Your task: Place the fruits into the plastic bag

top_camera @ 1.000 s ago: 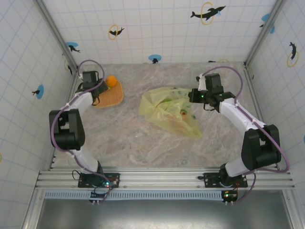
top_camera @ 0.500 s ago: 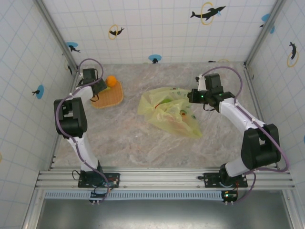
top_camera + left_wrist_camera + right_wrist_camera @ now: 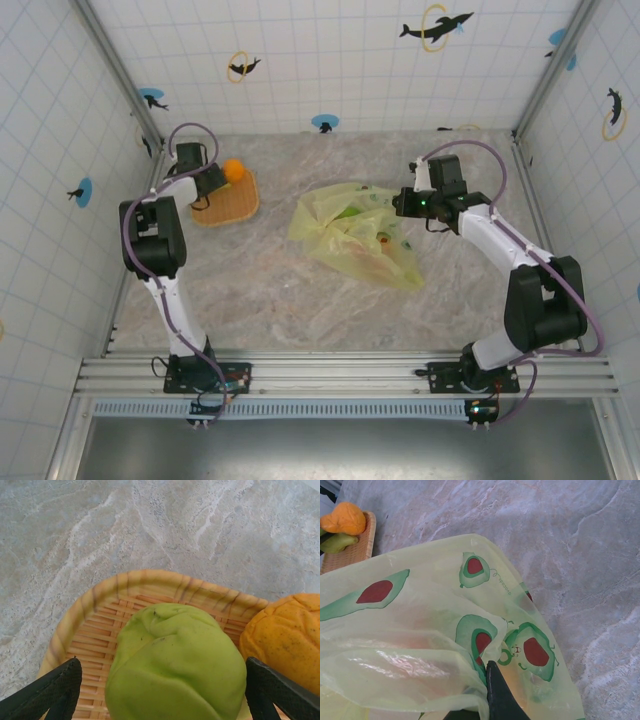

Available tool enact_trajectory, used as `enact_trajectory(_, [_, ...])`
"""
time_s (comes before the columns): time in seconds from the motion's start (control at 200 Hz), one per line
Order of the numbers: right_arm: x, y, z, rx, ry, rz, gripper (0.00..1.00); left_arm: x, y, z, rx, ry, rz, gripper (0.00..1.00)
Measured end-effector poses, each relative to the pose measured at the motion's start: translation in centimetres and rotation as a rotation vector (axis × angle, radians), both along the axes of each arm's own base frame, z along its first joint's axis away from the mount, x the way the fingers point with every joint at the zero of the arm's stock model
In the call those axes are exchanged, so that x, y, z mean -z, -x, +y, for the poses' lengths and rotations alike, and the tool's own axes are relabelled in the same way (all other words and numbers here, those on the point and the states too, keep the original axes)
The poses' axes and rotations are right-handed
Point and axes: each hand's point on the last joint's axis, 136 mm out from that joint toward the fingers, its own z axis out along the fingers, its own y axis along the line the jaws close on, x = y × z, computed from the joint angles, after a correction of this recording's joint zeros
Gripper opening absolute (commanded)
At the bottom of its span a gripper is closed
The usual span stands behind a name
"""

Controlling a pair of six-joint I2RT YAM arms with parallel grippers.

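Here, left arm reaching far-left, left claw (image 3: 213,180) spread wide astride lumpy matte green fruit (image 3: 175,665), dimpled orange fruit (image 3: 285,635) alongside, both in ribbed woven tray (image 3: 100,605), right claw (image 3: 490,695) pinched on crinkly translucent plastic bag (image 3: 420,630), mid-way across veined marble bench (image 3: 270,290)

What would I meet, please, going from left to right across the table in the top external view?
left tool → orange fruit → plastic bag. The woven tray and the right tool overlap these, so they are left out.
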Motion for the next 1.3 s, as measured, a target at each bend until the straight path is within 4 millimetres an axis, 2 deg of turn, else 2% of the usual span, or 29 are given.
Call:
enact_trajectory(0.215, [0.0, 0.0, 0.0, -0.001, -0.001, 0.000, 0.00, 0.7, 0.0, -0.1, 0.005, 0.008, 0.010, 0.69])
enact_trajectory(0.525, [0.0, 0.0, 0.0, -0.001, -0.001, 0.001, 0.00, 0.5, 0.2, 0.2, -0.003, 0.011, -0.007, 0.56])
enact_trajectory(0.631, [0.0, 0.0, 0.0, -0.001, -0.001, 0.000, 0.00, 0.3, 1.8, 0.0, -0.006, 0.015, 0.002, 0.54])
enact_trajectory(0.721, [-0.1, 0.0, 0.0, -0.001, -0.002, -0.002, 0.00, -0.2, 4.6, -0.3, -0.014, 0.032, 0.004, 0.52])
enact_trajectory(0.776, [-0.2, 0.1, 0.0, -0.002, -0.004, -0.004, 0.00, -1.2, 6.8, -0.5, -0.022, 0.041, -0.008, 0.52])
enact_trajectory(0.836, [-0.5, 0.1, 0.1, -0.004, -0.008, -0.008, 0.00, -2.5, 8.3, -0.7, -0.031, 0.058, -0.032, 0.51])
enact_trajectory(1.001, [-1.1, 0.3, 0.4, -0.016, -0.025, -0.021, 0.00, -8.2, 12.2, -1.6, -0.037, 0.110, -0.189, 0.48])
enact_trajectory(1.191, [-1.5, 0.2, 1.0, -0.028, -0.044, -0.032, 0.00, -13.3, 14.5, -3.4, 0.010, 0.186, -0.328, 0.48])
enact_trajectory(1.251, [-1.6, 0.3, 1.2, -0.033, -0.050, -0.033, 0.00, -15.2, 15.0, -4.7, 0.048, 0.213, -0.375, 0.48])
enact_trajectory(1.301, [-1.7, 0.4, 1.4, -0.038, -0.054, -0.034, 0.00, -16.9, 15.5, -6.5, 0.104, 0.232, -0.415, 0.48])
